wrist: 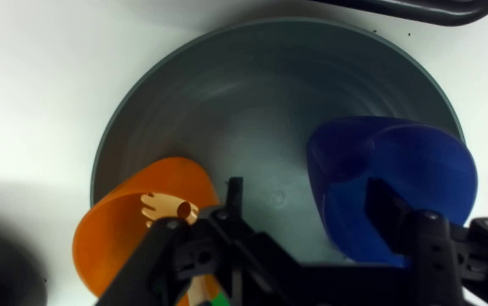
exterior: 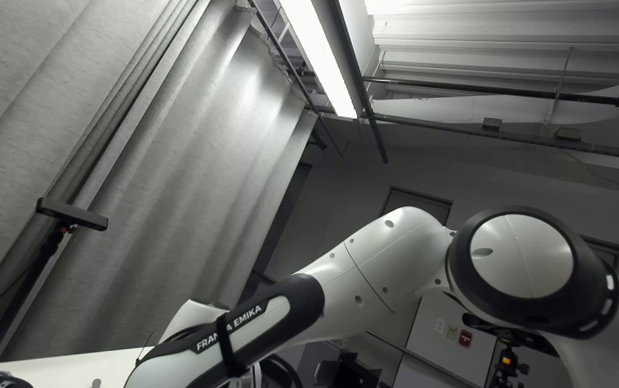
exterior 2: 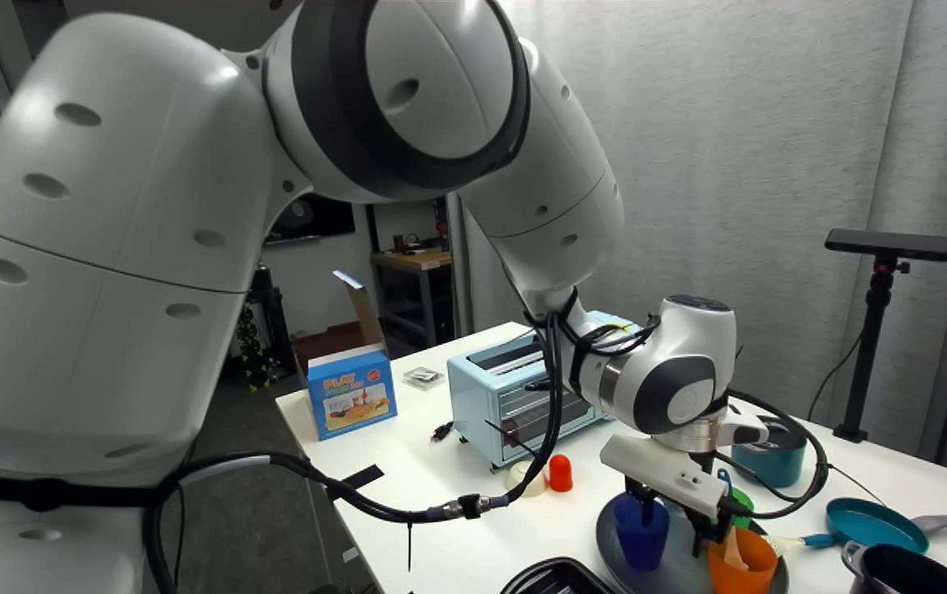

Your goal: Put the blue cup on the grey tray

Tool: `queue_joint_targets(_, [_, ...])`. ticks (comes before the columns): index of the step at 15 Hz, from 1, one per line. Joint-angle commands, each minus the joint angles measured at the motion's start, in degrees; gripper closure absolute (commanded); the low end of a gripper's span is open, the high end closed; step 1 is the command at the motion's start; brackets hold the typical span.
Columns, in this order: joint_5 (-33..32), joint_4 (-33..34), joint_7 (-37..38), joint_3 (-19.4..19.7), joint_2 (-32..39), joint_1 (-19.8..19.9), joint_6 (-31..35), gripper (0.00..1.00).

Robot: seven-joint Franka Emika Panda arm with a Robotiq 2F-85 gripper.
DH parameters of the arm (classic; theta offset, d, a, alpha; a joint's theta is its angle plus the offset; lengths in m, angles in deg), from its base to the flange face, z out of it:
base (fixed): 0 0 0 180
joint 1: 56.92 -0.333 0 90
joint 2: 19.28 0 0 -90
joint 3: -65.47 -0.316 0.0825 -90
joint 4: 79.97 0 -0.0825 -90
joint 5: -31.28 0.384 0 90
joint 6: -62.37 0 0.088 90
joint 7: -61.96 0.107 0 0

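We see the tool spread wide just above the grey tray, where the blue cup stands, its near wall between the fingers, so we judge a straight rise would leave it standing.

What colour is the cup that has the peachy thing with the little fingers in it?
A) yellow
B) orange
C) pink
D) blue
B, because in the wrist view the pronged end of the peach-coloured utensil shows inside the mouth of the orange cup.
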Motion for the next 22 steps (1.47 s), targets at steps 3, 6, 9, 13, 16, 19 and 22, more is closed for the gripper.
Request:
queue_joint_targets(3, [0.74, -0.72, 0.50, -1.22, -1.82, 0.28, -0.38, 0.00])
queue_joint_targets(6, [1.07, -2.26, 0.44, -2.04, -3.64, 0.06, -0.05, 0.00])
queue_joint_targets(9, [1.52, -3.61, 0.13, -3.02, -5.39, -0.12, 0.22, 0.00])
queue_joint_targets(13, [1.96, -4.52, -0.22, -4.29, -7.08, -0.51, 0.44, 0.00])
queue_joint_targets(16, [2.07, -5.19, -0.54, -5.26, -8.07, -1.00, 0.64, 0.00])
queue_joint_targets(19, [1.41, -6.68, -0.76, -5.75, -9.27, -1.93, 1.49, 0.00])
queue_joint_targets(22, [1.03, -8.73, -1.31, -6.04, -10.87, -2.70, 3.26, 0.00])
